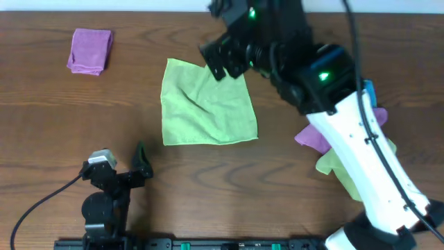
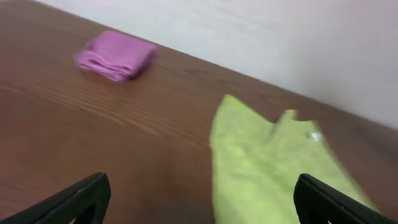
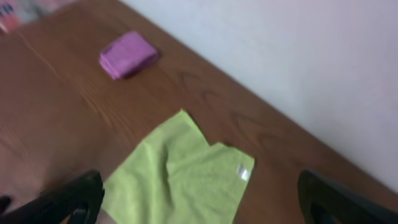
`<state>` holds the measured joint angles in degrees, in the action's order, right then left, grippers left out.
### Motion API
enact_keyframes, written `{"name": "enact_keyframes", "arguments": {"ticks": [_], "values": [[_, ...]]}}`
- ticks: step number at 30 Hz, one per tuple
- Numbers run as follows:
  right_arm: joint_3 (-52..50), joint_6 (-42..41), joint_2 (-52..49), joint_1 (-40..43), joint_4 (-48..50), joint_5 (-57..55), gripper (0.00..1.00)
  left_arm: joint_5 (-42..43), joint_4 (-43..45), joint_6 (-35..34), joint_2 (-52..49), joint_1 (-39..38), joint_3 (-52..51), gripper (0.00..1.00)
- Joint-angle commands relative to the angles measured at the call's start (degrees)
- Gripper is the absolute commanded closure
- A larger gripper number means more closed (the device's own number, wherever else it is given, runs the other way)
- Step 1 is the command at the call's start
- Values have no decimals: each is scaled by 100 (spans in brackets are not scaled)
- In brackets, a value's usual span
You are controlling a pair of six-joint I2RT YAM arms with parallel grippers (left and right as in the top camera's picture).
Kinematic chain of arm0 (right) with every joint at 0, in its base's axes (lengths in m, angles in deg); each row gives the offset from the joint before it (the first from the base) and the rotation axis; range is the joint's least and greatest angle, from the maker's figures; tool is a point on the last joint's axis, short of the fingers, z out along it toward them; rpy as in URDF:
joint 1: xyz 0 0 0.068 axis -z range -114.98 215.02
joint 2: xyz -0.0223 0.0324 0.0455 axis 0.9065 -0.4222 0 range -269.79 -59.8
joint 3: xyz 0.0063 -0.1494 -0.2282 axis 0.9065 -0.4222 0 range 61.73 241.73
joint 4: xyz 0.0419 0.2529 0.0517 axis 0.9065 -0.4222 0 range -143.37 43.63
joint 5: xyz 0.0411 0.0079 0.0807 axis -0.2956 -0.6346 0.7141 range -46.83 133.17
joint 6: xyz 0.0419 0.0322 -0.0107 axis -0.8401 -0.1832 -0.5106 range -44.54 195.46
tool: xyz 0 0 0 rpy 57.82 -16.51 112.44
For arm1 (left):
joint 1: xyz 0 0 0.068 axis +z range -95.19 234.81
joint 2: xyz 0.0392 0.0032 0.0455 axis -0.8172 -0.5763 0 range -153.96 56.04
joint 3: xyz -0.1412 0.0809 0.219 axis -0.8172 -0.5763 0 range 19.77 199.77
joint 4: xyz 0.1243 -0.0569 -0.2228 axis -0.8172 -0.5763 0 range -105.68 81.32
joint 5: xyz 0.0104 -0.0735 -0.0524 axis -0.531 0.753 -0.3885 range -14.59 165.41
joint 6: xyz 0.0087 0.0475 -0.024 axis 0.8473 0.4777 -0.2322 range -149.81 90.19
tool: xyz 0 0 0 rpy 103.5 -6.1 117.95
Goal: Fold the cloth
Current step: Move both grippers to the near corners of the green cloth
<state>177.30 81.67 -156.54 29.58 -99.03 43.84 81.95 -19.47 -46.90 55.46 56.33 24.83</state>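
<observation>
Two tools are held spread and empty: the right tool [image 3: 199, 193] above the cloth's [image 1: 208, 104] far edge, the left tool [image 2: 202, 190] at the counter's [image 1: 62, 125] near side; the cloth is laid nearly flat mid-counter, lightly creased, no fold yet made; the reach for a first grasp is judged in hand; a descent onto the far corner by the white tag [image 3: 241, 173], then a pinch, is called for; that corner is hidden under the arm from overhead; both wrist views are blurred.

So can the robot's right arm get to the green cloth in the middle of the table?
Probably yes. The right gripper is open over the far edge of the cloth, near its white tag, and nothing sits on the cloth or between them.
</observation>
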Motion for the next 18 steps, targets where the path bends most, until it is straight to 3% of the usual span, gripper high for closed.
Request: {"name": "enact_keyframes", "arguments": {"ticks": [1, 5, 8, 13, 18], "values": [[-1309, 374, 1331, 22, 730, -356, 1, 1008, 11, -1075, 17, 33, -168, 5], [-2457, 59, 2341, 42, 791, -391, 1, 1801, 109, -2109, 17, 33, -168, 4], [-2651, -651, 2527, 96, 33, -385, 1, 2531, 264, -1751, -15, 26, -144, 4], [-2656, -1165, 2485, 96, -1449, -387, 1, 2363, 240, -1045, -437, -157, 212, 4], [-2656, -1554, 2544, 127, -2109, -535, 1, 2111, 70, -271, -1751, -350, 981, 4]]}}
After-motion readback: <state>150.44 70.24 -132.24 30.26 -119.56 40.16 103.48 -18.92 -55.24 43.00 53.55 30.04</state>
